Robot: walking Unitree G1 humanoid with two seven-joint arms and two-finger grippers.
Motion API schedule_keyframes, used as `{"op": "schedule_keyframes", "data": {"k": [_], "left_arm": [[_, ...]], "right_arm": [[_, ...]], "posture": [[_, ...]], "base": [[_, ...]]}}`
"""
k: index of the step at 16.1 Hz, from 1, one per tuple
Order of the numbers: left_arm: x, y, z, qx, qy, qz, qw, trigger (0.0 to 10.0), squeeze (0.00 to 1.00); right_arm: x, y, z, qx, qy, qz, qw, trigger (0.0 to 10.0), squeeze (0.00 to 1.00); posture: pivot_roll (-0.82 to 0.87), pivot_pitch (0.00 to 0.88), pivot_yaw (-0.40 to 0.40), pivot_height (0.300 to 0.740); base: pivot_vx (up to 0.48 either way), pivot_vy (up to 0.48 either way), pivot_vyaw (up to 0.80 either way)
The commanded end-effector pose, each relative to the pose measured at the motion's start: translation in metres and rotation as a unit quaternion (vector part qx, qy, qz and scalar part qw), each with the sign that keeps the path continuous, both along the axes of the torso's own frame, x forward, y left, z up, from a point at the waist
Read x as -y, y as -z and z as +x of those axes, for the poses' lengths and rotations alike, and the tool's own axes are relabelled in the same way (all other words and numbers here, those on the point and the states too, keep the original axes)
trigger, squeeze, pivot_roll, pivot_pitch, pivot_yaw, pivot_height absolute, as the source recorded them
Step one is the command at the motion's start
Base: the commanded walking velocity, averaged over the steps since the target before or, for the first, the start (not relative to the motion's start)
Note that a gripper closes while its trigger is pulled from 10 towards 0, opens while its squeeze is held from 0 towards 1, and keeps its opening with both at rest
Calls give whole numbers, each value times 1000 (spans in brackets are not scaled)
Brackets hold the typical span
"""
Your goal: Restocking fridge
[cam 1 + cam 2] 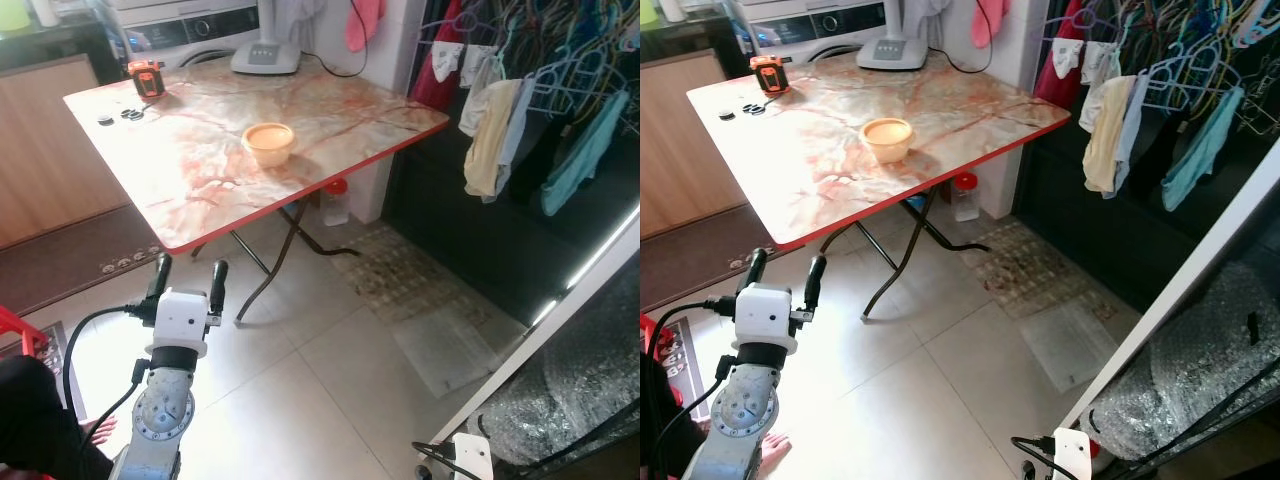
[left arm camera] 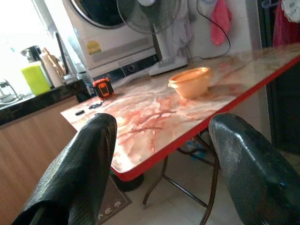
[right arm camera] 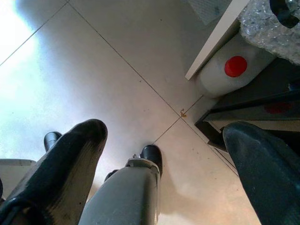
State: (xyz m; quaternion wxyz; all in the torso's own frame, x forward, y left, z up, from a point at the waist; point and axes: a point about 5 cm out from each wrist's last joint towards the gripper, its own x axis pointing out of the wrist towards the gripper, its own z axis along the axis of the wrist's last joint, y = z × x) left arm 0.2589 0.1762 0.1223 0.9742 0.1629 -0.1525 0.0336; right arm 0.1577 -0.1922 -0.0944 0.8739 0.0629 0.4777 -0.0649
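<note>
My left end effector (image 1: 188, 276) is released, in front of the tabletop (image 1: 200, 170) near edge and higher than it; lowering it carelessly could hit this edge. The bowl (image 1: 268, 142) sits mid-tabletop, and my right end effector (image 3: 164, 154) hangs released over the floor (image 3: 93, 70).

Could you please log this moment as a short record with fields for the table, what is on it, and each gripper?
table: folding marble-patterned table with red edge
on table: shallow orange plastic bowl near the middle; orange and black tape measure at the far corner; white fan base at the back edge
left gripper: open, empty, raised before the table's near edge
right gripper: open, empty, pointing down at the tiled floor
</note>
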Motion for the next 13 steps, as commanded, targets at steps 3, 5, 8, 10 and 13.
{"op": "schedule_keyframes", "data": {"k": [3, 5, 8, 10, 13], "left_arm": [[-3, -9, 7, -7, 9, -12, 1000, 10000, 0], [0, -9, 8, -17, 13, -14, 1000, 10000, 0], [5, -10, 8, -23, 18, -19, 999, 10000, 0], [6, -13, 10, -23, 20, -21, 999, 10000, 0], [6, -15, 13, -23, 23, -22, 999, 10000, 0]], "right_arm": [[1, 1, -4, -8, -4, -1, 1000, 10000, 0], [1, 1, -4, -8, -6, -1, 1000, 10000, 0], [1, 1, -2, -7, -7, -2, 1000, 10000, 0], [1, 0, -1, -5, -11, -4, 1000, 10000, 0], [1, 0, 0, -2, -19, -7, 1000, 10000, 0]], "posture": [[-132, 0, -15, 740], [-132, 0, -15, 740], [-128, 0, -22, 740], [-132, 0, -17, 740], [-131, 8, -14, 740]], "base": [[0, 0, 0], [0, 0, 0], [102, 0, 0], [311, 0, 0], [316, 0, 267]]}}
